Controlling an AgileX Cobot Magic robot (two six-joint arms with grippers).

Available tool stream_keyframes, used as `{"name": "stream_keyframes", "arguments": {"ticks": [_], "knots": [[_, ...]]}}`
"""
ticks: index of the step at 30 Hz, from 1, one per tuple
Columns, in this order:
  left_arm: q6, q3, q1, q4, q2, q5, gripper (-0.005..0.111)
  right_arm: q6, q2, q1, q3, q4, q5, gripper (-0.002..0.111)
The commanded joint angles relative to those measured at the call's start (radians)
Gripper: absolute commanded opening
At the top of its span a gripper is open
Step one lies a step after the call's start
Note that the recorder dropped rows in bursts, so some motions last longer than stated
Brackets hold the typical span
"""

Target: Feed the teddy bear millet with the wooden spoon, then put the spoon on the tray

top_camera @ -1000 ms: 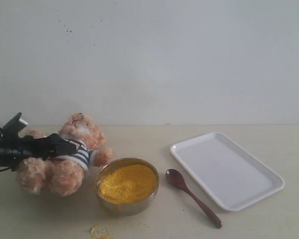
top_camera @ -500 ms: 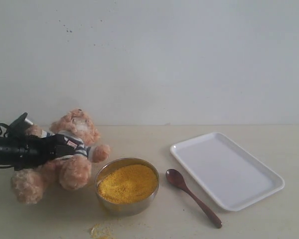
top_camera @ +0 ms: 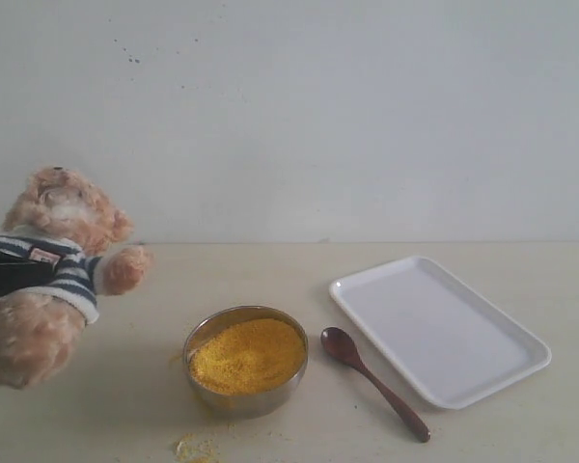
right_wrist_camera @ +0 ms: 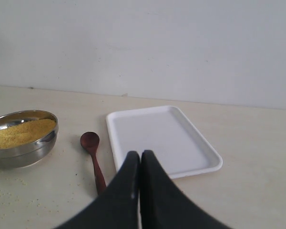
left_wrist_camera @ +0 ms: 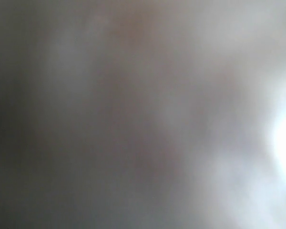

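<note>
A light-brown bear [top_camera: 63, 280] wears a navy-and-white striped shirt with a small whitish badge, its muzzle paler than its fur. Yellow-orange millet [top_camera: 247, 354] fills a silvery steel bowl [top_camera: 241, 400] — a few crumbs of the same colour dot the cream table [top_camera: 521, 429]. The spoon [top_camera: 381, 391] is dark reddish-brown, the tray [top_camera: 439, 328] plain white, the wall [top_camera: 367, 116] pale grey — and the right gripper [right_wrist_camera: 140, 153] solid black.
</note>
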Motion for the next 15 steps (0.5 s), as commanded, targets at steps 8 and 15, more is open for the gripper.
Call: {"name": "stream_keyframes", "arguments": {"ticks": [8, 15], "knots": [[-0.027, 0.331, 0.075, 0.083, -0.422, 0.134, 0.004, -0.004, -0.006, -0.003, 0.000, 0.000, -0.003, 0.000], [-0.156, 0.436, 0.120, 0.204, -0.565, 0.110, 0.004, -0.004, -0.006, -0.003, 0.000, 0.000, -0.003, 0.000]]}}
